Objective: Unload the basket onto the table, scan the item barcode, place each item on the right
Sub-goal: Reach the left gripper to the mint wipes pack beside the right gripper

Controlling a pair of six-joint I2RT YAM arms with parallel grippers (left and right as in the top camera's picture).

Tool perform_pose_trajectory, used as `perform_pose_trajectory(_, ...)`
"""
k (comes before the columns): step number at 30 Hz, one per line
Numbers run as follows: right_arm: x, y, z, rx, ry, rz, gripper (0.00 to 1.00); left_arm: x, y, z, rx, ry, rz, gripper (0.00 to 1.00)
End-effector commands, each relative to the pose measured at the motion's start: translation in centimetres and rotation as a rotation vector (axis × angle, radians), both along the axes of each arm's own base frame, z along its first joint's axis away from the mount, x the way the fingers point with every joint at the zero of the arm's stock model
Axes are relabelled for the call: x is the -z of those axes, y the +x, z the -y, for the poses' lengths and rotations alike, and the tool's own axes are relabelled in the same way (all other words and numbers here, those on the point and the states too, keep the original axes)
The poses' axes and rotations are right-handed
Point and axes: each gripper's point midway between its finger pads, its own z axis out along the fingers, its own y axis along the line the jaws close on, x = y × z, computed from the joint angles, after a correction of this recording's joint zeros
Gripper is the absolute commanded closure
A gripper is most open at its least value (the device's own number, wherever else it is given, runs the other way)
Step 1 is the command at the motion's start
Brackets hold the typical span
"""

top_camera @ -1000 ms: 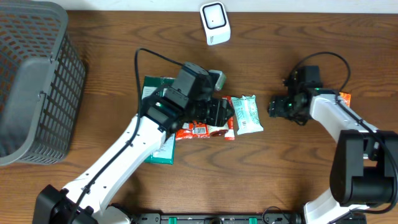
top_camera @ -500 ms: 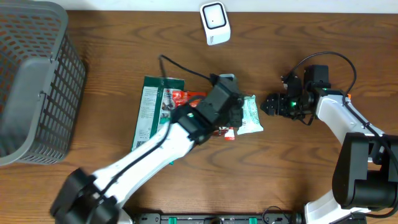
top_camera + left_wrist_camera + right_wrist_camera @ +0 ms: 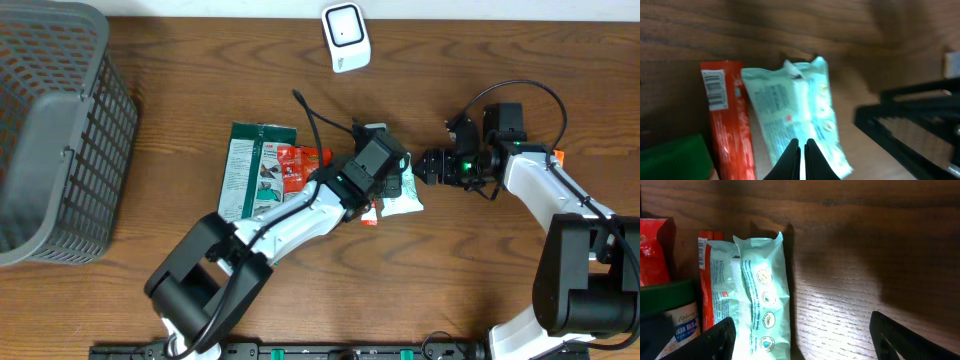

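The mint-green packet [image 3: 795,110] lies flat on the desk [image 3: 790,30], against the red bar [image 3: 725,115]. The left claw [image 3: 800,150] is pinched fully together over the packet; whether it grips the wrapper is unclear. The right claw [image 3: 428,166], on the packet's side away from the red bar, gapes wide and empty.

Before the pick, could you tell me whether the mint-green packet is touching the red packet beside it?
Touching. The right wrist view shows the mint-green packet overlapping the red packet, no gap.

Packet [image 3: 795,107] touching bar [image 3: 726,117]
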Motion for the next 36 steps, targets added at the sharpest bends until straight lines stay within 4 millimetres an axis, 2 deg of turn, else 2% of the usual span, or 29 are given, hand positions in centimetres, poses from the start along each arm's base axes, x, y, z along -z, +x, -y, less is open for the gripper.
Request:
perform_pose_trajectory(1, -0.7, 0.2, -0.6, -0.042, 0.007, 0.034, 0.18, 1.4, 1.5, -1.3, -0.075, 0.076, 0.043, 0.93)
perform_pose_trajectory(5, -0.7, 0.2, -0.6, -0.048, 0.004, 0.039, 0.18, 2.2, 1.8, -2.0, -0.094, 0.116, 0.054, 0.92)
perform_pose_trajectory(10, -0.7, 0.3, -0.6, -0.048, 0.004, 0.041, 0.18, 2.9, 1.3, -2.4, -0.09, 0.142, 0.03, 0.93)
perform_pose_trajectory(19, -0.5, 0.3, -0.8, -0.05, 0.008, 0.04, 0.17, 5.3, 1.1, -2.2, -0.08, 0.162, 0.001, 0.92)
perform_pose_trajectory(27, 0.1, -0.1, -1.9, -0.071, 0.054, 0.01, 0.17, 6.6, 0.6, -2.0, -0.07, 0.16, -0.032, 0.92)
perform_pose_trajectory(30, 0.1, 0.0, -1.9, -0.071, 0.053, 0.014, 0.17, 5.4, 0.5, -1.3, -0.013, 0.144, -0.024, 0.93)
perform_pose_trajectory(36, 0.0, 0.1, -1.9, -0.071, 0.053, 0.022, 0.16, -0.2, 0.7, -1.3, -0.013, 0.187, -0.062, 0.93)
